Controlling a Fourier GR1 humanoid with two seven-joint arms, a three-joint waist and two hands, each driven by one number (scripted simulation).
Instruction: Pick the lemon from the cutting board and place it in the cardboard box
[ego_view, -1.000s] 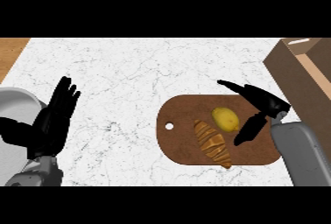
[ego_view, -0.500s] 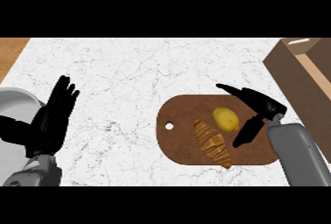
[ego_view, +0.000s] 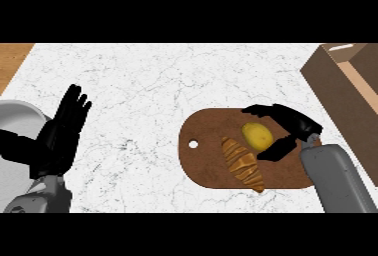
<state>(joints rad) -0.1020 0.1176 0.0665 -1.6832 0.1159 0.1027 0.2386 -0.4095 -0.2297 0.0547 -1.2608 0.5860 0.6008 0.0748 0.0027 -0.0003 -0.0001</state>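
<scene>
Lemon lies on the cutting board, in the board's upper right part, yellow, unlifted. Right hand sits just right of it, over the board's right edge: fingers arch above and past the lemon's top, thumb reaches in below its lower right side, so the lemon lies in the gap between them. Fingers spread and only partly curled, not closed round the fruit; cannot tell whether any tip touches it. Grey right forearm runs down from the hand to the view's lower right. A croissant lies on the same board just below and left of the lemon, slanting toward the lower right; the two are very near, contact unclear. Board is brown, rounded, with a small hole near its left edge, and rests on the white marbled table. Cardboard box stands at the view's upper right, well apart from the lemon, partly cut off by the edge, its inside mostly out of view. Left hand shows at the far left, open, fingers straight and pointing up, resting, holding nothing. A pale rounded object lies beside it at the left edge. A strip of wood shows at the upper left corner.
</scene>
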